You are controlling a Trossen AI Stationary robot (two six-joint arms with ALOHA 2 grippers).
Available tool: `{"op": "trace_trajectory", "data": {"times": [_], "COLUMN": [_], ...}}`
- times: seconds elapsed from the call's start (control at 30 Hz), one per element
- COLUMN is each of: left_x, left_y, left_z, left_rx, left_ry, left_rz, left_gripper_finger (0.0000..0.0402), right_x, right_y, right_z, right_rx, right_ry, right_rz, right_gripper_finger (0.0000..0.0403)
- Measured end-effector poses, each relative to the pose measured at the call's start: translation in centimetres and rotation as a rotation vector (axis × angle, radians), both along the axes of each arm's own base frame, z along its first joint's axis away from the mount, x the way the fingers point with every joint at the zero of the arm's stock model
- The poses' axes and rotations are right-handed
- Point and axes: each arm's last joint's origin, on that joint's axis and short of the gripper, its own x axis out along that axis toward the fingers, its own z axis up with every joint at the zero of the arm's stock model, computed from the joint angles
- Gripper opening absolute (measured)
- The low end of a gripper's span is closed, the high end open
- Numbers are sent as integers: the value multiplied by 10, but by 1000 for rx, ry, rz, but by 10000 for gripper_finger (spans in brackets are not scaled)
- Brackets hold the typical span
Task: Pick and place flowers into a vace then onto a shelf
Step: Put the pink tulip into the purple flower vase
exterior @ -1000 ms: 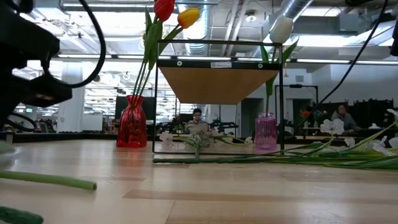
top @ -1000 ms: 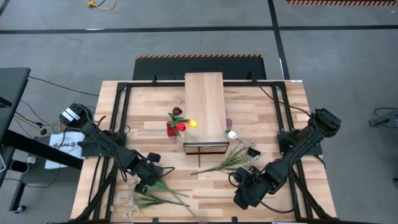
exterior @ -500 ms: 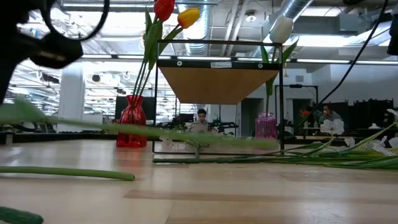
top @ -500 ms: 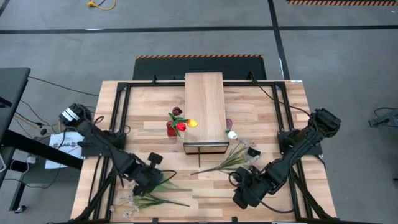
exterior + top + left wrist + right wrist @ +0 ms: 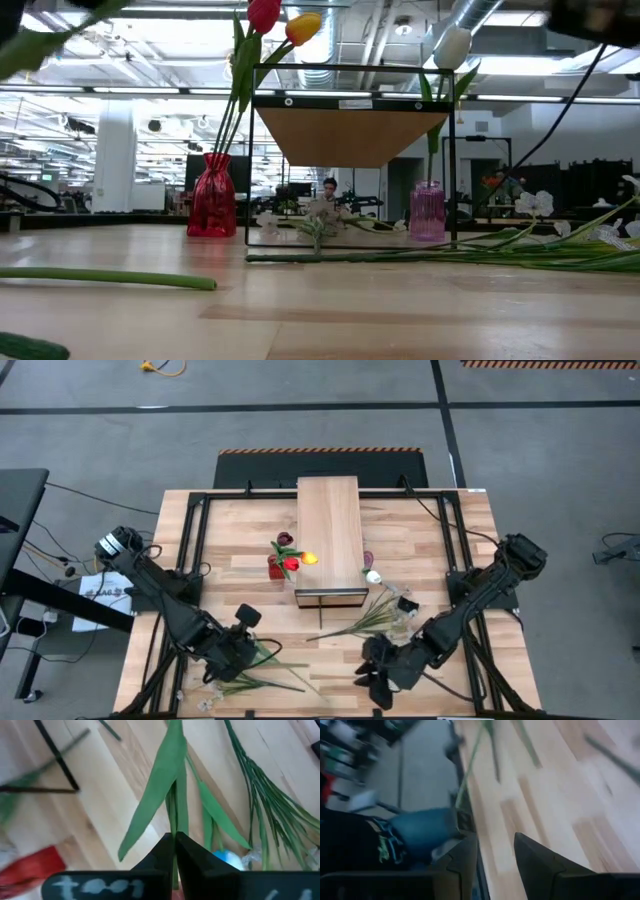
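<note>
From above, the left gripper [image 5: 243, 643] sat over the loose flowers [image 5: 262, 672] at the table's [image 5: 440, 540] near edge, the right gripper [image 5: 378, 673] opposite; the shelf [image 5: 329, 530] stood mid-table. The high and low views showed the red vase [image 5: 211, 197] and pink vase [image 5: 427, 210] beside it. The left wrist view alone revealed fingers [image 5: 161, 851] pinching a green stem [image 5: 173, 802]. The right wrist view showed its jaws parted, empty.

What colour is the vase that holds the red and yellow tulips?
The vase is red, clearest in the low view, beside the shelf.
</note>
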Motion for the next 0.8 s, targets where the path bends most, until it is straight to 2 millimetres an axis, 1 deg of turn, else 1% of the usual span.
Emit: {"op": "trace_trajectory", "data": {"times": [0.13,0.23,0.3,0.43,0.6,0.67,0.8], "left_x": [2,3,2,2,2,2,2], "left_y": [-2,-3,-4,-4,-4,-4,-4], "left_z": [19,28,33,34,34,35,35], "left_rx": [24,44,60,97,123,141,151], "left_ry": [-19,-31,-36,-38,-38,-46,-51], "left_rz": [-76,-149,-200,-292,-350,-357,-363], "left_gripper_finger": [1,0,0,0,0,0,0], "right_x": [19,33,42,59,75,78,81], "right_y": [-11,-22,-31,-53,-78,-84,-88], "right_z": [11,19,24,30,33,34,38], "right_rx": [-22,-40,-23,49,163,189,196], "right_ry": [-157,-257,-305,-349,-371,-372,-410], "right_rz": [30,38,66,98,90,90,73], "right_gripper_finger": [123,123,123,123,129,137,158]}}
